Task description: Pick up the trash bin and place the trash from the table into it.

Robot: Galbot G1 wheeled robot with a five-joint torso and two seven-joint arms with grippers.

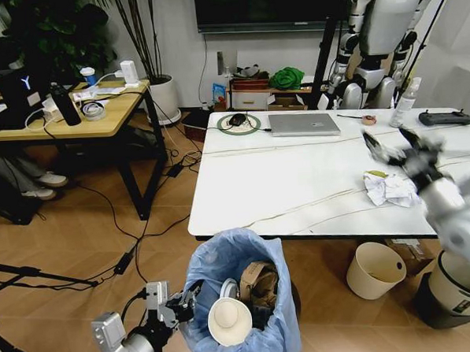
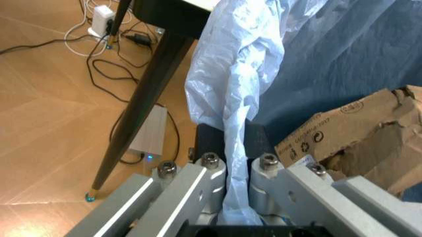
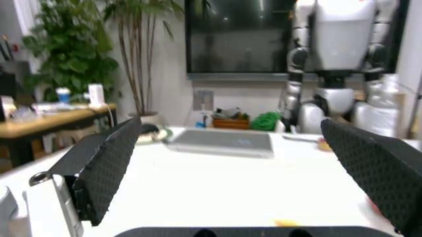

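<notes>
The trash bin (image 1: pixel 240 302), lined with a crinkled light-blue bag, hangs low in front of the table (image 1: pixel 298 180), and my left gripper (image 1: pixel 188 295) is shut on its rim. The left wrist view shows that gripper (image 2: pixel 234 148) pinching the bag's edge, with folded brown cardboard (image 2: pixel 359 138) inside the bin. A paper cup (image 1: pixel 229 320) and cardboard (image 1: pixel 260 283) lie in the bin. My right gripper (image 1: pixel 392 142) hovers open over the table's right side, just above crumpled white paper (image 1: pixel 392 188) and a small yellowish scrap (image 1: pixel 375 173). Its black fingers (image 3: pixel 105 163) stand wide apart with nothing between them.
A silver laptop (image 1: pixel 303 123), a spray bottle (image 1: pixel 404 102) and a black controller (image 1: pixel 445 118) sit along the table's far side. A cream bucket (image 1: pixel 375 269) and a grey-and-black bin (image 1: pixel 450 295) stand under its right end. A wooden desk (image 1: pixel 66 115) and floor cables lie to the left.
</notes>
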